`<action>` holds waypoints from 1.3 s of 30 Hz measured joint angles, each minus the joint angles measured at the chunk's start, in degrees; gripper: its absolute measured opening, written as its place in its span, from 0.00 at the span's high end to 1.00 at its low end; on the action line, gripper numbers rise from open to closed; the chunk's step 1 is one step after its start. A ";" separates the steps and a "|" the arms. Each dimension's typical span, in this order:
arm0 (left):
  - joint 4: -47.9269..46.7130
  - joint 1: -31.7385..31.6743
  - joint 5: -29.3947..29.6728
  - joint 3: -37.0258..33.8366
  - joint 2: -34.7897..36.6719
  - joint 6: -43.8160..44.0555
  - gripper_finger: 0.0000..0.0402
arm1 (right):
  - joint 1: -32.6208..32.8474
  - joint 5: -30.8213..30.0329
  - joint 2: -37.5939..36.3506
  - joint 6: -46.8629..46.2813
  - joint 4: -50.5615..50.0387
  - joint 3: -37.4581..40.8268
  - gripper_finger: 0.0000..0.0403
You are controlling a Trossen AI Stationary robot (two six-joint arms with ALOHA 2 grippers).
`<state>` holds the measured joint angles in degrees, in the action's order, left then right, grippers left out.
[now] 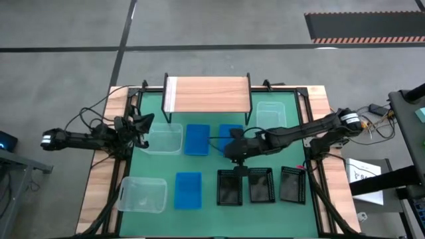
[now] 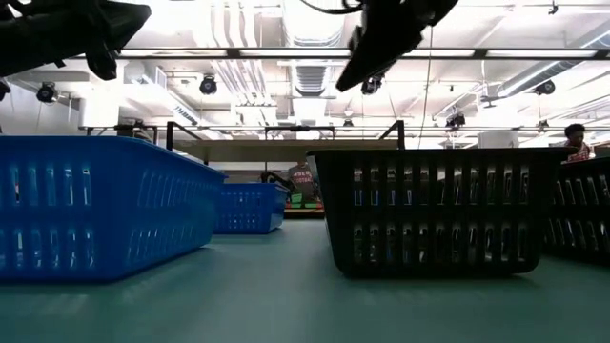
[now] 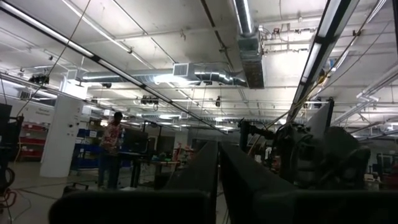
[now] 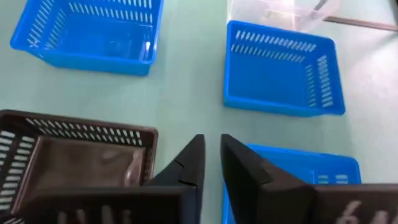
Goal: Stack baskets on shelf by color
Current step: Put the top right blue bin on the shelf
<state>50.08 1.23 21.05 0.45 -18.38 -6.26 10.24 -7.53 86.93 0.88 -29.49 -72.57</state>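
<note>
While reaching over the middle of the table (image 1: 212, 196), right gripper (image 1: 237, 157) above the leftmost black basket (image 1: 230, 186), near a blue basket (image 1: 232, 136), fingers (image 4: 245, 165) close together with a narrow gap, pinching nothing; left gripper (image 1: 141, 127) at the left edge beside a clear basket (image 1: 164, 139), fingers nearly pressed together, empty; shelf (image 1: 207, 94) at the far edge, bare; other baskets on the table.
</note>
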 joint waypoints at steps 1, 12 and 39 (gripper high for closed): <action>-0.03 0.00 0.00 0.00 -0.22 0.00 1.00 | 0.00 0.00 1.09 0.37 -1.44 -1.20 0.83; -0.09 0.04 -0.01 0.00 -1.02 0.04 1.00 | -0.02 0.00 8.24 1.42 -19.06 -9.25 0.54; 0.39 0.00 0.01 0.00 -1.03 -0.03 1.00 | -3.87 -0.11 15.40 -1.33 -11.86 -5.92 0.55</action>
<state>50.48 1.23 21.06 0.45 -19.40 -6.29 6.37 -7.64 102.34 -0.45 -41.35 -78.49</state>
